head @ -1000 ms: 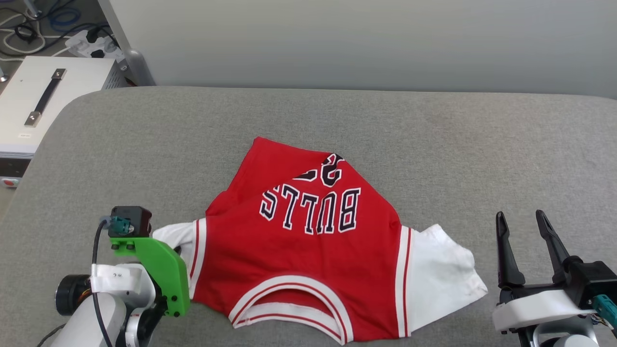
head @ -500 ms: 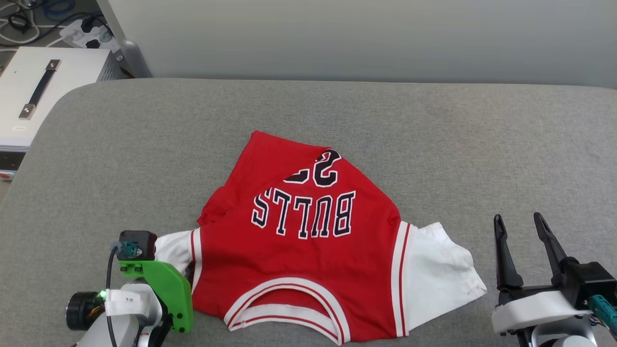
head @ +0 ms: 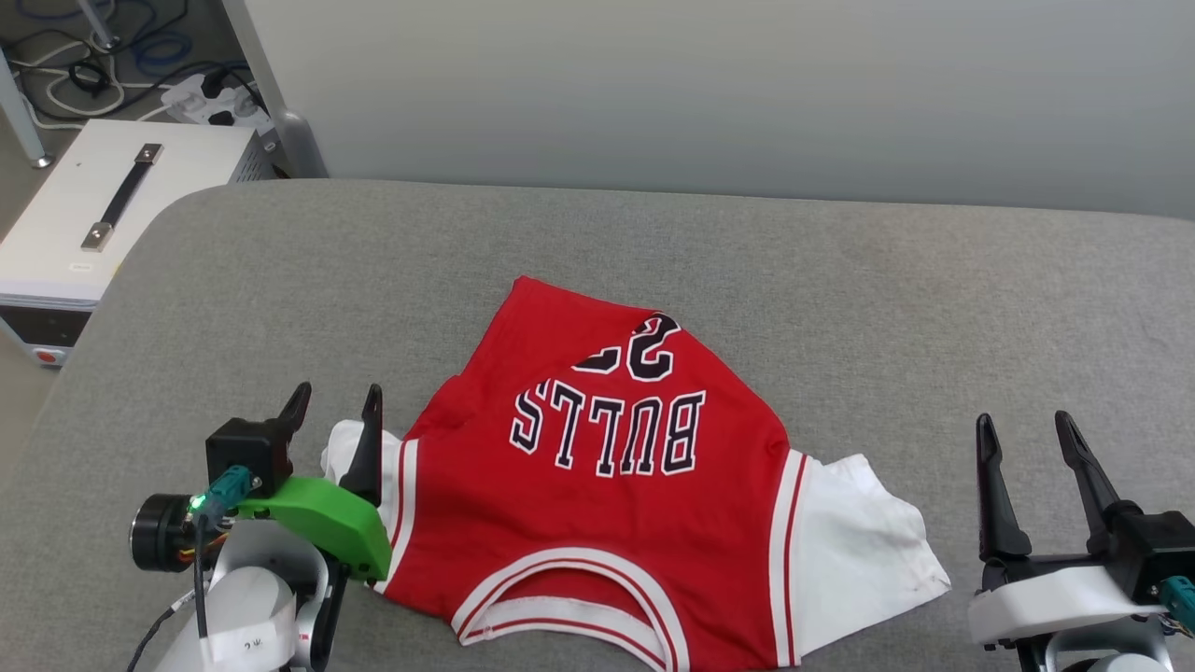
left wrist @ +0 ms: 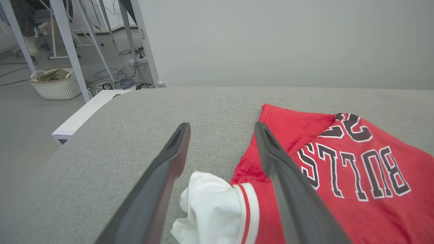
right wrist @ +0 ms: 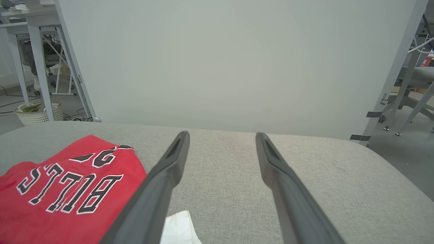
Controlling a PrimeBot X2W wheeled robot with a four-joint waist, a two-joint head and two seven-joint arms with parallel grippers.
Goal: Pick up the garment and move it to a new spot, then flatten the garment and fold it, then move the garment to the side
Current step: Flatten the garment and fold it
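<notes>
garment (head: 597, 523) lying rumpled, print side up, on grey cushion (head: 840, 280), left gripper (head: 337, 392) spread wide over its white sleeve (left wrist: 210, 203), gripping nothing, right gripper (head: 1022, 420) spread wide and empty near the other sleeve (head: 859, 532)

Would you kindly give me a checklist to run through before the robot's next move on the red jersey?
1. Left gripper open, holding nothing: ok.
2. Right gripper open, apart from the shirt: ok.
3. Red jersey-style T-shirt with white sleeves resting on the grey padded surface: ok.
4. Shirt lying flat: not ok; the white sleeve by the left gripper is bunched, and the far hem is folded over.
5. Other white sleeve spread out: ok.
6. Creases on the underside: cannot tell.
</notes>
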